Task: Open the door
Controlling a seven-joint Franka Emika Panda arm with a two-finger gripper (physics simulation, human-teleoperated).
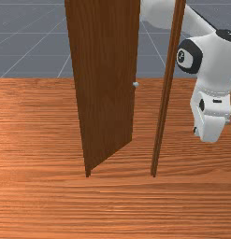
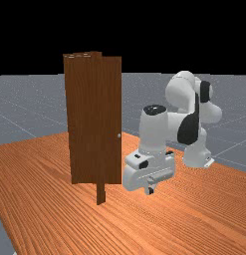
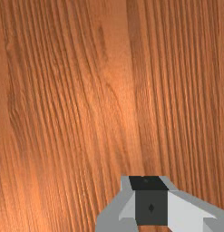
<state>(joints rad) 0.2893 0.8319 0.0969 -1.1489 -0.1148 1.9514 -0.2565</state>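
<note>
Brown wooden door (image 1: pixel 106 84) stands ajar, left of the front view's middle. Only that view shows me the gap between its small silver knob (image 1: pixel 135 84) and the upright brown post (image 1: pixel 164 105). Rightmost, my hand (image 2: pixel 150 191) is closed, gripping nothing, apart from the door.

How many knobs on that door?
1 seen: the small pale knob on the edge of the door at the front view's right, partway up. Another could be hidden on a part of the door that's out of sight.
</note>
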